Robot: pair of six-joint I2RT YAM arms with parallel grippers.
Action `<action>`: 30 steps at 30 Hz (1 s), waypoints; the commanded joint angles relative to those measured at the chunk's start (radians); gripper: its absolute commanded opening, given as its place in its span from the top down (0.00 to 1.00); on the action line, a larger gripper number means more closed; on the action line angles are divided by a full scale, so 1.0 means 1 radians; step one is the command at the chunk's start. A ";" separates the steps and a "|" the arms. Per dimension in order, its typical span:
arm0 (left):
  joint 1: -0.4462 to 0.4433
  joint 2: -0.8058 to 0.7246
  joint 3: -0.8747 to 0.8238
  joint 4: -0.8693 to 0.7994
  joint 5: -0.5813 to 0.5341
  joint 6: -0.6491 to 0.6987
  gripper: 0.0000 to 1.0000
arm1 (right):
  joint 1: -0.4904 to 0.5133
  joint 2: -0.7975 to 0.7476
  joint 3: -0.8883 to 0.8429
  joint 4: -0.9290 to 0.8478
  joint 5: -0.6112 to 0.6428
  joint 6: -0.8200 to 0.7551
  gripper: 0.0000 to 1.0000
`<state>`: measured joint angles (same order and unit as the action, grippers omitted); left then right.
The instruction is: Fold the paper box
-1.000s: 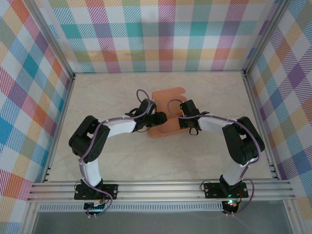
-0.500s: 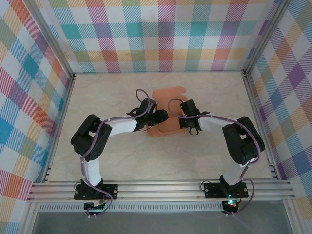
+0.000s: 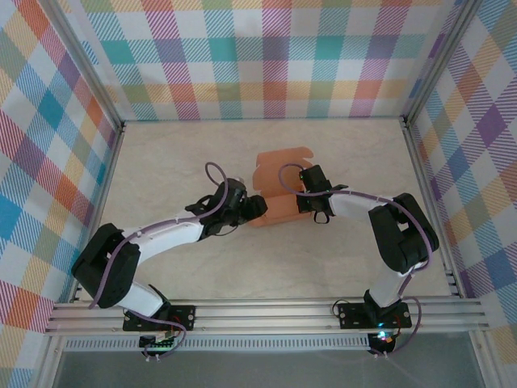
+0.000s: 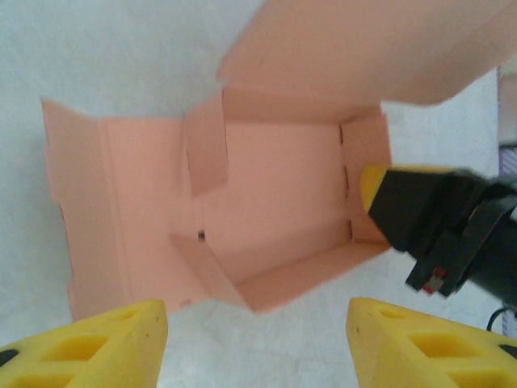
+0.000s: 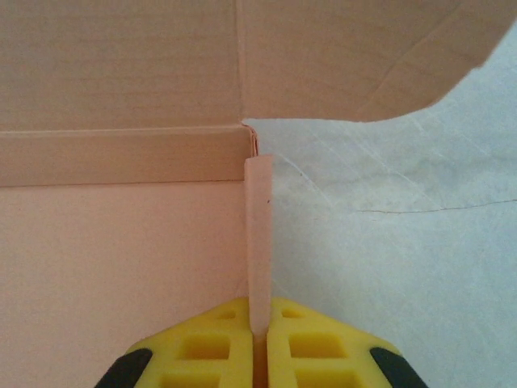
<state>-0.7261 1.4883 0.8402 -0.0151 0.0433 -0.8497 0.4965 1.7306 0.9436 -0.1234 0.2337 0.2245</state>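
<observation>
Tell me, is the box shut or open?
Open. The box has its lid flap raised, and the left wrist view looks into its empty inside.

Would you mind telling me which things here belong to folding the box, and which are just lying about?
Part of the job:
- paper box, partly folded, lid up
- right pincer, shut on one side wall
- left pincer, open, facing the box

Just surroundings:
- table
- checked walls
- metal frame
</observation>
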 commanded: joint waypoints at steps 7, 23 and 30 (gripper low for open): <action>-0.030 0.133 0.055 0.049 0.019 -0.042 0.42 | -0.006 -0.002 -0.026 -0.020 -0.023 0.015 0.91; -0.017 0.332 0.226 0.178 0.098 -0.017 0.44 | -0.007 0.002 -0.027 -0.009 -0.037 0.022 0.91; -0.017 0.174 0.149 0.046 -0.043 0.075 0.41 | -0.006 -0.021 -0.034 -0.020 -0.022 0.015 0.91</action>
<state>-0.7483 1.7748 1.0222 0.0895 0.0776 -0.8349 0.4953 1.7264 0.9340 -0.1089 0.2230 0.2283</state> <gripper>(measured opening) 0.587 0.091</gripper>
